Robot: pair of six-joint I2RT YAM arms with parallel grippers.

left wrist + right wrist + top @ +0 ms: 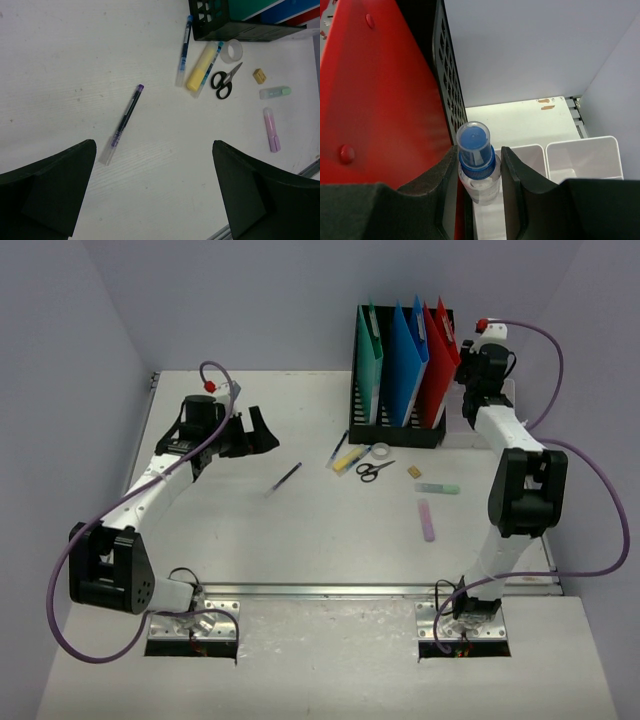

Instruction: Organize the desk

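The white desk [300, 530] carries loose stationery. My left gripper [258, 435] hangs open above its left half, with nothing between the fingers [154, 147]. A purple pen [125, 119] lies just ahead of the left finger, also visible from above [285, 477]. My right gripper [478, 405] is at the back right beside the file holder. In the right wrist view it [480, 172] is shut on a small clear bottle [477, 150] with a blue cap, held upright. The bottle is hidden in the top view.
A black mesh file holder [395, 425] with green, blue and red folders stands at the back. In front lie a blue pen [338, 447], yellow highlighter [349, 459], tape roll [380, 451], scissors [374, 470], eraser [415, 472], green highlighter [437, 488] and pink highlighter [427, 519]. A compartment box [582, 155] sits below the bottle.
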